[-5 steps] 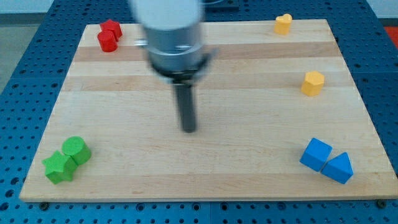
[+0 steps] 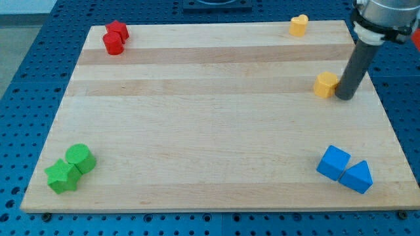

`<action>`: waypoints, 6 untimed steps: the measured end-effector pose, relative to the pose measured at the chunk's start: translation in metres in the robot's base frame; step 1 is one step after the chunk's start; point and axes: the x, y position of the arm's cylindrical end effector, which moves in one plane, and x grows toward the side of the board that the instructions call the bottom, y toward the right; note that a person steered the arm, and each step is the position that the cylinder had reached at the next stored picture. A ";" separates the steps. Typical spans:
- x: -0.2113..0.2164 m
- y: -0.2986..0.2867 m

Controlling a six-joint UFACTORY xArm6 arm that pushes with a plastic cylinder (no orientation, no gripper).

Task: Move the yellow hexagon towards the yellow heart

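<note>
The yellow hexagon [image 2: 325, 85] lies on the wooden board [image 2: 210, 131] at the view's right. The yellow heart [image 2: 299, 25] sits at the view's top right, near the board's top edge, well above the hexagon. My tip [image 2: 344, 96] stands right against the hexagon's right side, slightly below its middle. The dark rod rises from there to the arm's body at the view's top right corner.
Two red blocks [image 2: 115, 37] sit together at the top left. A green block pair [image 2: 71, 168] lies at the bottom left. A blue cube [image 2: 333, 162] and a blue triangular block [image 2: 357, 177] touch at the bottom right.
The arm has swept from the board's middle to the right edge. The yellow hexagon has shifted a little to the left and up.
</note>
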 end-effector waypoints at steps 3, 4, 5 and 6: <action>0.015 -0.052; -0.007 -0.041; -0.026 -0.004; -0.043 -0.003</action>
